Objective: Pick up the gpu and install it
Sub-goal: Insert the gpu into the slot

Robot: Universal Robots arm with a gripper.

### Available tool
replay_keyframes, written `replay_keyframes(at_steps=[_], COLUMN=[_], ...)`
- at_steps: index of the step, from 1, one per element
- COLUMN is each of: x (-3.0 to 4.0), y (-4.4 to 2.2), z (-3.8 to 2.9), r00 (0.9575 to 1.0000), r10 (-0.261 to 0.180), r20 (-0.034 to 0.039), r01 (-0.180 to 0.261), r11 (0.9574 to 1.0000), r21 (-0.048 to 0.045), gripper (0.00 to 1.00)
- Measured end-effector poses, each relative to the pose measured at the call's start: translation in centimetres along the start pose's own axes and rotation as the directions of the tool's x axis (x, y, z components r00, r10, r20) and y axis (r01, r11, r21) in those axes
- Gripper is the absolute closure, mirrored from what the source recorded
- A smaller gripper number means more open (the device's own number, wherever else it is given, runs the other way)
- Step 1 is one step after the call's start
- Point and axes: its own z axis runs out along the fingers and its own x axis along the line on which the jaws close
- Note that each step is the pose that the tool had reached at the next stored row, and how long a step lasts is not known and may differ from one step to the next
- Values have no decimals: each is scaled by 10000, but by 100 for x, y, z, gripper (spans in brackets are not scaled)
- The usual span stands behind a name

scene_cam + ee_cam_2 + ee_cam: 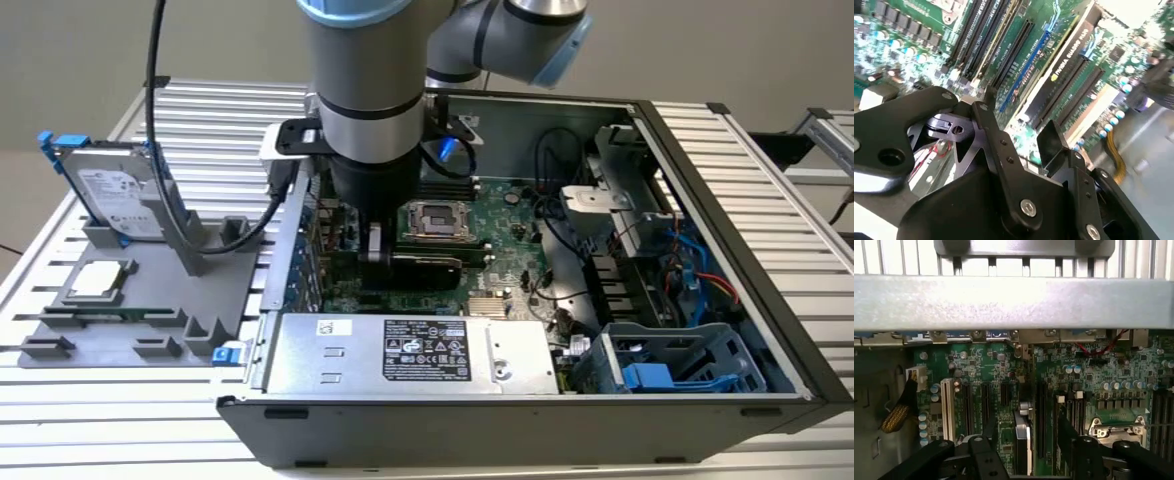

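Nearest in the exterior view, a silver metal power supply box with a white label [400, 352] lies along the front wall of the open black computer case [747, 300]. A blue plastic drive cage [667, 368] sits beside it toward the exterior view's right.

Behind them lies the green motherboard [514, 215]. The flat rectangular gpu with its black cooler [430, 266] stands on edge on it, in one of the long expansion slots. The black two-finger gripper [374, 252] hangs straight down from the grey and blue arm [363, 90], at the card's end nearer the case wall.

In both wrist views the black fingers [996, 132] [988, 432] stand apart, wider than the card is thick. The card's end [1023, 440] lies between them with a gap on each side, so the gripper [1019, 117] [1025, 427] is released and grips nothing. In the second wrist view the gpu [1069, 62] runs away from the fingers, parallel to the empty black slots.

A square silver processor socket [434, 218] lies beyond the card.

Outside the case, toward the exterior view's left, a grey plastic parts tray [200, 290] rests on the slatted aluminium table [761, 140]. It holds an upright silver hard drive with a blue frame [118, 188].
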Motion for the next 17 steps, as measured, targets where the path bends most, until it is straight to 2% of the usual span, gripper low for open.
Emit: replay_keyframes(at_steps=[5,8,9,17], x=[-19,-19,-18,-19], y=[-9,-9,-9,-9], z=[-196,-199,-201,-206], r00=[10000,10000,10000,10000], r10=[-1,-1,-1,-1], r20=[1,3,0,0], r01=[1,1,1,1], r11=[10000,10000,10000,10000], r21=[1,2,0,0], gripper=[0,0,100,100])
